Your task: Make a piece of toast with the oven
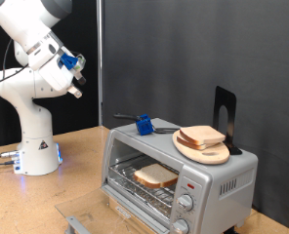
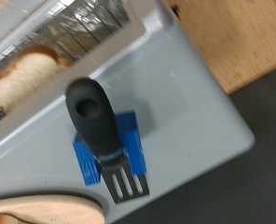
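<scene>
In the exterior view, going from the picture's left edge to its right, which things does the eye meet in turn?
Robot base → gripper, raised in the air → blue block on the oven → piece of toast inside the oven → round wooden board → black stand.

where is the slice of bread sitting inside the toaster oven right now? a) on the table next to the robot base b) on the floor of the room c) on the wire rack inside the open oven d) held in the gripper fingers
c: the piece of toast lies on the wire rack inside the oven, whose door is open, while the gripper is raised well off to the exterior view's left with nothing seen between its fingers.
</scene>
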`<state>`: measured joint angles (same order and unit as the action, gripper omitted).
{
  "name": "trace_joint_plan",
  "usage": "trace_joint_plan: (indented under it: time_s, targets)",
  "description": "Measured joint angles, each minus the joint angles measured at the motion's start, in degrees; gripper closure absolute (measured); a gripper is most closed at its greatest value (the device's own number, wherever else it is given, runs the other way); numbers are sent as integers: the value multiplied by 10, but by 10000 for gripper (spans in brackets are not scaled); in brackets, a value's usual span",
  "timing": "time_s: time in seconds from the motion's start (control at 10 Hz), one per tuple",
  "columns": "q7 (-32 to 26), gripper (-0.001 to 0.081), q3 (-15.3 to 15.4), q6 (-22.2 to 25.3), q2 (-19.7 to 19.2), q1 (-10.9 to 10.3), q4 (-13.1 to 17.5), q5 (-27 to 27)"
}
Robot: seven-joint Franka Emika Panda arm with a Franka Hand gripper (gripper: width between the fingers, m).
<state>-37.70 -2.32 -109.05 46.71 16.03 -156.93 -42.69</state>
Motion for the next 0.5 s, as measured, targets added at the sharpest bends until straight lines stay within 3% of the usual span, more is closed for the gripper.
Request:
trace_joint_plan:
  time_s: [0.2,0.4,0.5]
  targets:
    - [57,7,-44,18,-18,7,12,-66]
    - [105,7,-76,-23,-39,24,15,-130]
    - [129,7,-77,-34,-48,31,16,-146]
